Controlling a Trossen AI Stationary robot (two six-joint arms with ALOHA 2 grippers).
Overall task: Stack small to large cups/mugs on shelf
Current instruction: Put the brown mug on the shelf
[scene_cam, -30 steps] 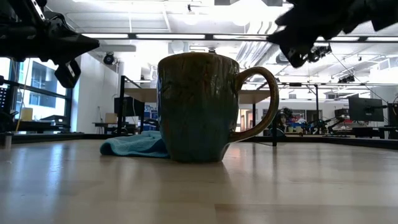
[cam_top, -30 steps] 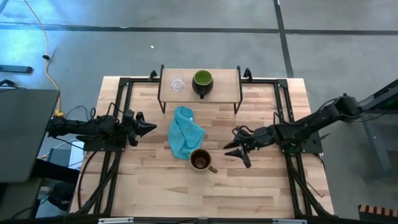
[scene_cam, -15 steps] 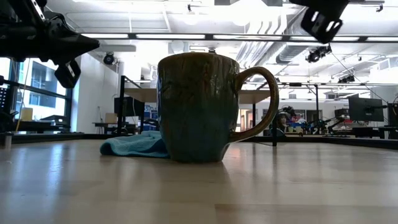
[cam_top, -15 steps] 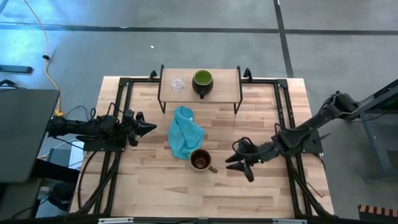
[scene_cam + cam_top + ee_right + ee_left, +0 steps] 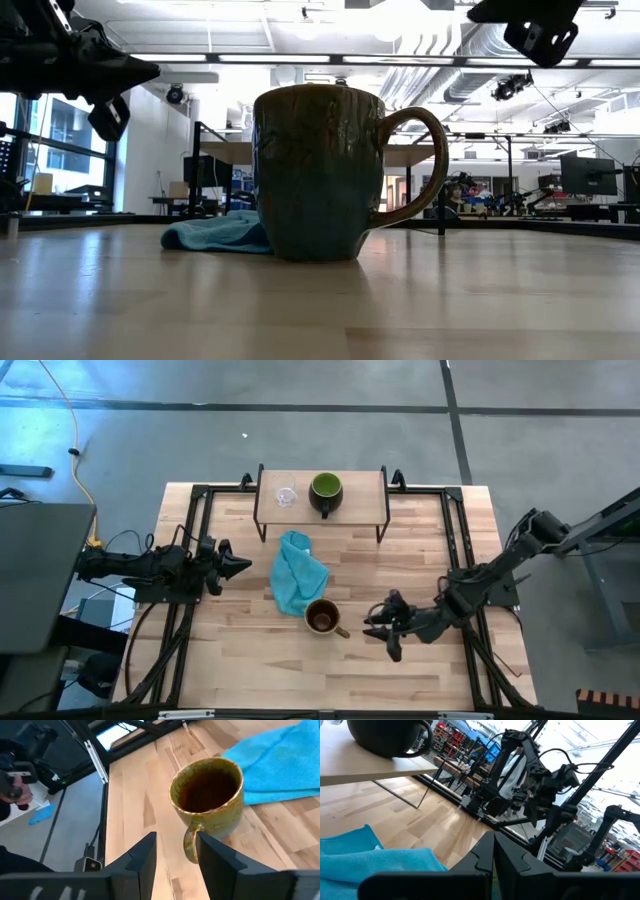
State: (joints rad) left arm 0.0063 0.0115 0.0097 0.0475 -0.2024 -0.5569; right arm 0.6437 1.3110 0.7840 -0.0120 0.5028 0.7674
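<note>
I'm using the olive-tan ceramic mug with the brown inside as my landmark; it stands upright on the striped wooden tabletop, handle toward the right arm's side.

Right gripper sits just beside that mug, on its handle side, fingers spread apart and holding nothing. In the right wrist view the mug's handle lines up with the gap between the fingers, but I see no contact. In the low view only a dark piece of that arm shows, cut off by the frame edge; fingers out of shot there.

Teal-blue cloth lies crumpled just behind the mug, touching or nearly touching it. From table level the mug blocks only the right part of the cloth.

Light-wood shelf on thin black legs is well beyond the mug, past the cloth. On it: the dark mug with the green inside and, beside it, the tiny clear glass cup, hard to make out from above. The left wrist view catches only the dark mug's lower side and handle, cropped.

Left gripper hovers well away from the olive mug, on the far side of the cloth, fingers clenched together, empty.
</note>
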